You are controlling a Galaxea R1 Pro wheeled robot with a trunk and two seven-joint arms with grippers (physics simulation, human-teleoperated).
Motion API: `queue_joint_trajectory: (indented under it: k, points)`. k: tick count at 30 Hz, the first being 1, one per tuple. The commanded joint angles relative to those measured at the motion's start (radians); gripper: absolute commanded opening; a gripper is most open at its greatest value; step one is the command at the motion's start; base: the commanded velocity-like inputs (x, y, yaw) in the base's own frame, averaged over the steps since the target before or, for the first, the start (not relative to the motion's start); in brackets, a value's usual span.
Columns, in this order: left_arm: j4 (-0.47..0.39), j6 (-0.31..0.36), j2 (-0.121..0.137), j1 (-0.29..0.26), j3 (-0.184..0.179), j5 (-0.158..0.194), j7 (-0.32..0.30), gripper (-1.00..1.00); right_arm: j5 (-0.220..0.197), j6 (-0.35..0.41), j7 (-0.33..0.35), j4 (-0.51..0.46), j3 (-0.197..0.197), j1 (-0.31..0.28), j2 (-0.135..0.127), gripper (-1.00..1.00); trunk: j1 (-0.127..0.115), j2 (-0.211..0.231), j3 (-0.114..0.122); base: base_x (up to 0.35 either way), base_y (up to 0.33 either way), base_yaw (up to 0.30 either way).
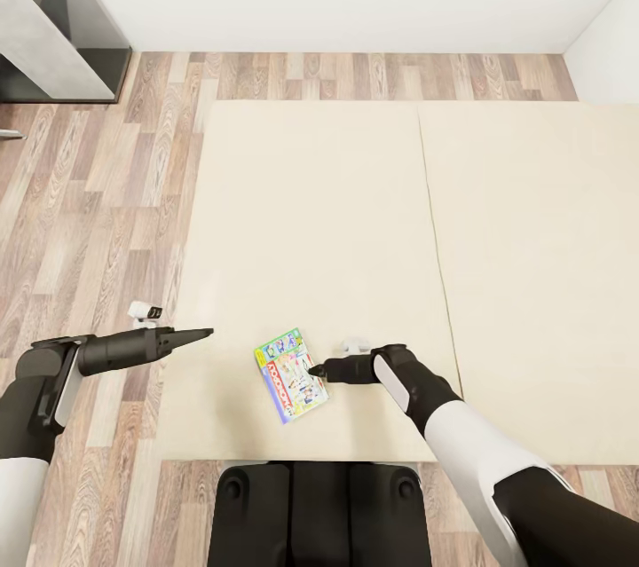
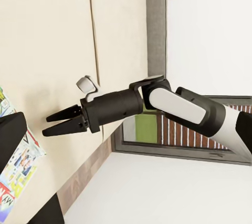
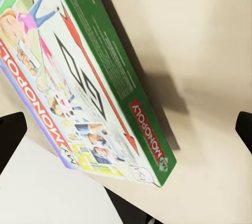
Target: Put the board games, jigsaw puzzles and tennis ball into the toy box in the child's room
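- Monopoly board game [image 1: 290, 374] lies flat on the beige bed [image 1: 319, 221], near the mattress edge closest to the robot and skewed to that edge, its printed lid facing up.
- The right gripper [image 1: 316, 369] sits low at the box's right-hand side, fingertips at or touching its edge; whether contact is made cannot be told.
- From the right wrist camera the box [image 3: 79, 82] lies between and ahead of two dark fingertips [image 3: 10, 134] set wide apart, so this pincer is spread and holds nothing.
- That spread likely suits straddling the thin box by its green side wall, since a flat lid offers no grip from above.
- The left gripper [image 1: 202, 334] hangs over the bed's left edge, well apart from the game, its fingers spread wide open around nothing.
- The left wrist camera, looking across the bed, catches the right gripper [image 2: 50, 124], its slim fingers slightly parted.
- Wood-plank floor [image 1: 98, 194] surrounds the bed; the game is not yet lifted.
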Motion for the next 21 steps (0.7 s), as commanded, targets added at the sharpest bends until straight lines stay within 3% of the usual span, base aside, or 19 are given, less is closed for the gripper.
queue_joint_trajectory:
  k: [1,21]
  points:
    - [0.0,0.011,0.0,0.0,0.0,-0.001,-0.004,1.0,0.0,0.004,0.001,-0.001,0.002,-0.001,0.0,1.0,0.001,-0.002,-0.001,0.0,0.0,0.0]
    - [0.0,0.011,0.001,0.0,0.0,0.001,-0.004,1.0,-0.001,0.002,0.001,-0.001,0.002,0.0,0.0,1.0,0.001,-0.002,-0.001,0.0,0.0,0.0]
